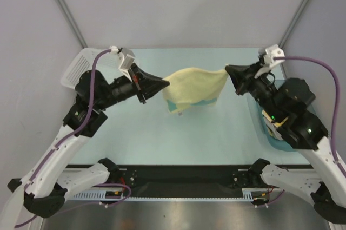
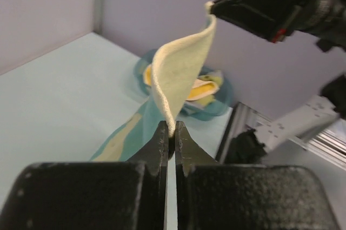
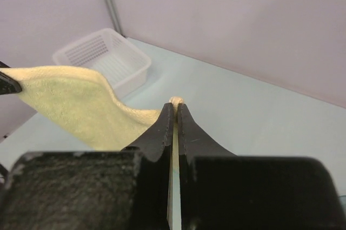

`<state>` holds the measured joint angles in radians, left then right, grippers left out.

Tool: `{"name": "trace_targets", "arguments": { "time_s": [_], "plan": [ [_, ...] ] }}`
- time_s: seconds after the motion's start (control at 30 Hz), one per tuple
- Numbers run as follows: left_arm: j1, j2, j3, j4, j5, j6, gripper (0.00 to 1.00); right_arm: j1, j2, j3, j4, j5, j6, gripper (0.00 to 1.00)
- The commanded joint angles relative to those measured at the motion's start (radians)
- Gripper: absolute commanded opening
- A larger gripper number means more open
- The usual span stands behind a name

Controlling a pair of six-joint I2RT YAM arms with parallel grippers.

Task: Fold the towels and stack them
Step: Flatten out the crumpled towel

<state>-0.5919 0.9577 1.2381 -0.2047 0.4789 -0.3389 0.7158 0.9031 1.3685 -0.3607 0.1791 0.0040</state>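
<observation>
Pale yellow towel (image 1: pixel 192 86) stretched aloft, sagging, between left pincer (image 1: pixel 164 83), right pincer (image 1: pixel 227 70).

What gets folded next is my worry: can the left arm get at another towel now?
Probably not: the left gripper is shut on the yellow towel, stretched above the table.

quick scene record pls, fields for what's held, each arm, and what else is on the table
held item: pale yellow towel, stretched in the air between the arms
left end effector: shut on one end of it
right end effector: shut on the other end
under it: bare table
far left: white mesh basket
right side: blue tub, yellow cloth inside
</observation>
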Motion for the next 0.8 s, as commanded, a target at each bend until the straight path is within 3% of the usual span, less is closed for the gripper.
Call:
{"name": "trace_targets", "arguments": {
  "time_s": [0.0,0.2,0.4,0.47,0.6,0.77],
  "plan": [
    [-0.081,-0.028,-0.002,0.021,0.090,-0.035,0.00,0.042,-0.105,-0.045,-0.041,0.011,0.065,0.00],
    [-0.169,0.027,0.164,-0.191,-0.038,-0.008,0.00,0.057,-0.150,0.004,-0.060,-0.021,0.117,0.00],
    [-0.166,0.185,0.360,-0.425,-0.287,0.078,0.00,0.056,-0.032,0.107,-0.120,0.153,0.071,0.00],
    [-0.143,0.231,0.406,-0.444,-0.310,0.093,0.00,0.036,0.000,0.106,-0.106,0.203,0.027,0.00],
    [-0.028,0.325,0.396,-0.353,-0.196,0.060,0.00,-0.122,0.111,0.054,-0.034,0.111,0.020,0.00],
    [0.098,0.533,0.435,-0.283,-0.148,0.107,0.00,-0.381,0.306,-0.019,0.135,-0.168,0.083,0.00]
  ]
}}
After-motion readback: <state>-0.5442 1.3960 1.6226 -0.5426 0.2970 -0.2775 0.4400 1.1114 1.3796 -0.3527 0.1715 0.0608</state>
